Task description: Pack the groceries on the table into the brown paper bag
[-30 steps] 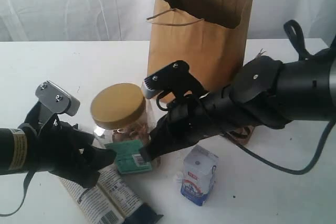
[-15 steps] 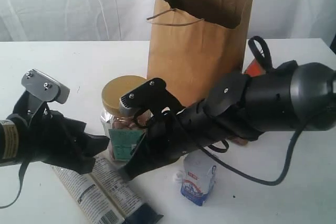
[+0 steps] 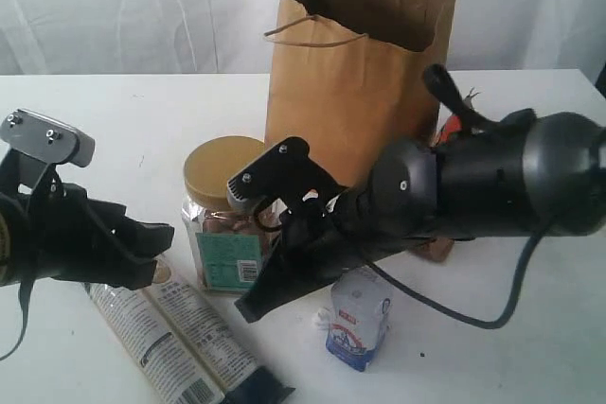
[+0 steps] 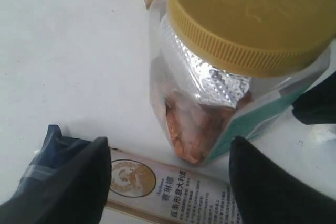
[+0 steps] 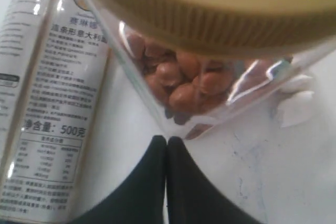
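Yellow-lidded jar (image 3: 224, 215) standing on the table (image 3: 142, 120), just in front of the paper bag (image 3: 360, 73).
Left gripper (image 3: 153, 254) open wide beside it, right gripper (image 5: 167, 171) pinched shut; centre the wide jaws around the jar before squeezing.

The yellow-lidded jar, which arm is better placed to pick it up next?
Probably left: the left gripper is open and faces the jar head-on. The right gripper is shut, tips by the jar's base, and would have to open first.
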Robot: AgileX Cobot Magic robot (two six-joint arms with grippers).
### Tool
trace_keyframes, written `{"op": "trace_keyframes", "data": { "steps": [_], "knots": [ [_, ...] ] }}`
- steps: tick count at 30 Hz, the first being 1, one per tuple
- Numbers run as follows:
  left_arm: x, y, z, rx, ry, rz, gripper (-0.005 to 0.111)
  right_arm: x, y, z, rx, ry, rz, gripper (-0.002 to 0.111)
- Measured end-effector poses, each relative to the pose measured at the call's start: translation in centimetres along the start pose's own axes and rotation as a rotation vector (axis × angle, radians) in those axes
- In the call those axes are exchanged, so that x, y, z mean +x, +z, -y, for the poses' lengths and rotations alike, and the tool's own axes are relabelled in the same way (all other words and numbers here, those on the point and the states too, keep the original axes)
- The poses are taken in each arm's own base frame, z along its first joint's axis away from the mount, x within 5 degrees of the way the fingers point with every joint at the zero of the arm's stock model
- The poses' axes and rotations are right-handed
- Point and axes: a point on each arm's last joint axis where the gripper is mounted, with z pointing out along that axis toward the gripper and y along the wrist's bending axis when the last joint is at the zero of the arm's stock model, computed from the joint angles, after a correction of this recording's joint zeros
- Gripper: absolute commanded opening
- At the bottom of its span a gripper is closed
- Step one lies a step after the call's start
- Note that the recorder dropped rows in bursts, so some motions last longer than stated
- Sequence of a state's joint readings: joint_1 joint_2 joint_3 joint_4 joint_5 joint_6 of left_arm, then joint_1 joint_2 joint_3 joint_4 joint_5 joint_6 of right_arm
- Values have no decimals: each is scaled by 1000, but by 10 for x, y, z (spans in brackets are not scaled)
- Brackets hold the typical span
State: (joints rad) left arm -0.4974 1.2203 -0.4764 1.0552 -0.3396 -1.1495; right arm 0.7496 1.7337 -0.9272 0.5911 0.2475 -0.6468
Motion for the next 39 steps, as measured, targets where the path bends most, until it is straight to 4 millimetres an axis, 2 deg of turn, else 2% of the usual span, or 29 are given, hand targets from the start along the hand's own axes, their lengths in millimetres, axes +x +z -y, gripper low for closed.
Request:
{"op": "trace_keyframes", "data": {
  "steps": [4,14,20,22,29,34,39],
  "knots": [
    [0,0,-1,-6,8,-4,67,-2,11,2,0,13,-11,0],
    [5,-1,-9,-94,48,-60,59,-37,13,-9,28,-3,141,0],
    [1,0,-7,-75,8,-10,59,-51,27,-11,35,67,189,0],
    [0,0,-8,-85,-11,-1,62,-55,29,-13,20,75,187,0],
    [-1,0,-8,-93,63,11,85,-59,6,-26,-92,11,113,0],
    [-1,0,-9,-95,64,8,87,-58,-12,-27,-85,4,70,0],
    [1,2,-9,-98,-91,-4,87,-46,-21,-9,35,-61,-84,0]
  ]
}}
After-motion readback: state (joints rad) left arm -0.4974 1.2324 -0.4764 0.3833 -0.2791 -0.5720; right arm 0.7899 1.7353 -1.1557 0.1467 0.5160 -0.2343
